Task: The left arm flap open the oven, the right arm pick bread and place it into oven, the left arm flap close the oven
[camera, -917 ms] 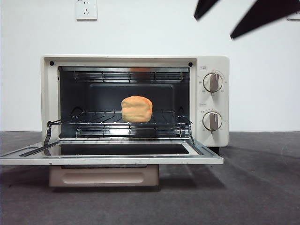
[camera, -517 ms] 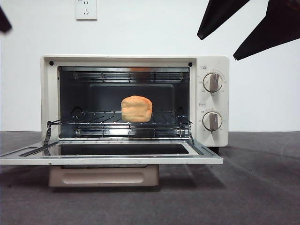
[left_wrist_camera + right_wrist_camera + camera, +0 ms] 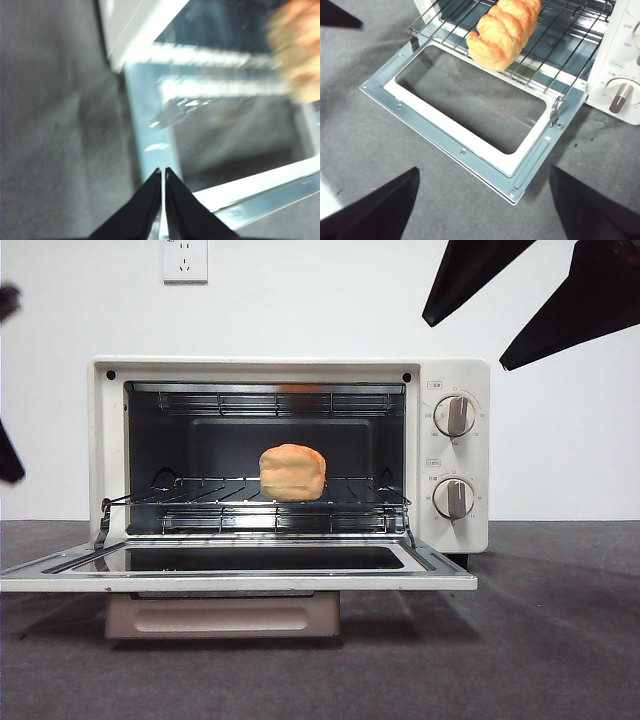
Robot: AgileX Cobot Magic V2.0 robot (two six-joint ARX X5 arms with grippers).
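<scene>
**Bread on rack, oven door down, both grippers clear**

The toaster oven (image 3: 290, 455) is seen with its door (image 3: 238, 568) dropped flat toward the camera. The bread (image 3: 292, 472) is laid on the wire rack (image 3: 255, 502) inside, about mid-width; in the right wrist view the loaf (image 3: 504, 31) is shown reaching the rack's front edge (image 3: 530, 75), above the door's glass panel (image 3: 470, 107).

The right gripper (image 3: 482, 210) is held well above and in front of the open door, jaws spread wide, nothing between them. Its two dark tips (image 3: 530, 295) are noted at the front view's upper right, above the two knobs (image 3: 453, 416).

The left gripper (image 3: 163, 175) is seen with jaws nearly touching, only a thin slit between, nothing gripped. It is poised just over a side edge of the door frame (image 3: 150, 130); the picture is blurred. The grey table mat (image 3: 55, 130) lies beside it. The loaf is well beyond the tips, inside the cavity.
</scene>
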